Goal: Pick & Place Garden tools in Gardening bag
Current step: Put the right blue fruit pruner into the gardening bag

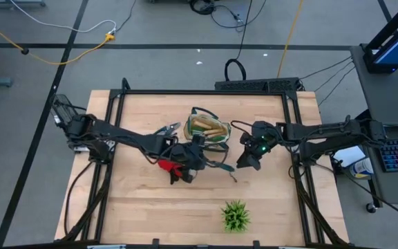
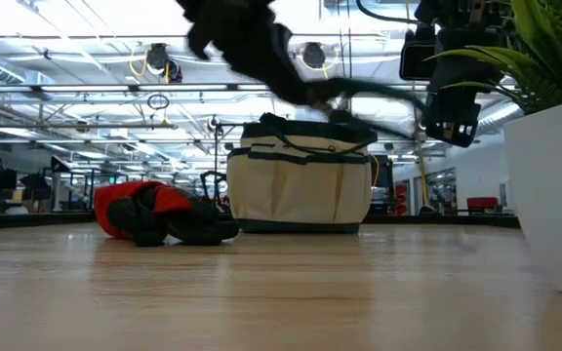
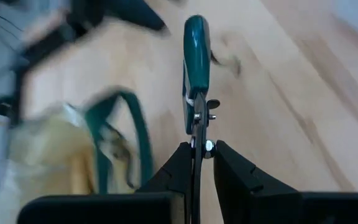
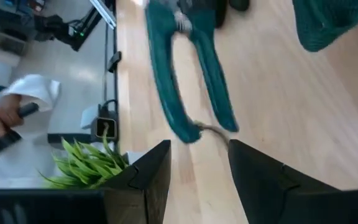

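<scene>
The cream gardening bag (image 1: 208, 128) with green trim stands upright at the table's far middle, with wooden-handled tools (image 1: 204, 124) sticking up inside it. A red-and-black glove (image 1: 166, 164) lies on the table near the bag's left side. My left gripper (image 3: 202, 149) is just in front of the bag, shut on the teal-handled pruning shears (image 1: 221, 167). My right gripper (image 4: 199, 149) hovers open to the right of the bag. Its fingers point at the shears' handles (image 4: 191, 81) without touching them. My left gripper pinches the shears' metal end by the pivot (image 3: 199, 138) between its two fingers. The shears run along the fingers, with the teal handles (image 3: 196, 62) pointing straight out ahead toward the table's right side. In the low view the shears hang clear of the table, higher than the bag's top.
A green spiky plant (image 1: 235, 216) in a white pot (image 2: 554, 185) stands near the front edge, right of centre. Black frame rails (image 1: 299, 149) run along the table's sides. A person's hand (image 4: 5, 115) shows beyond the table. Bare wood lies at the front left.
</scene>
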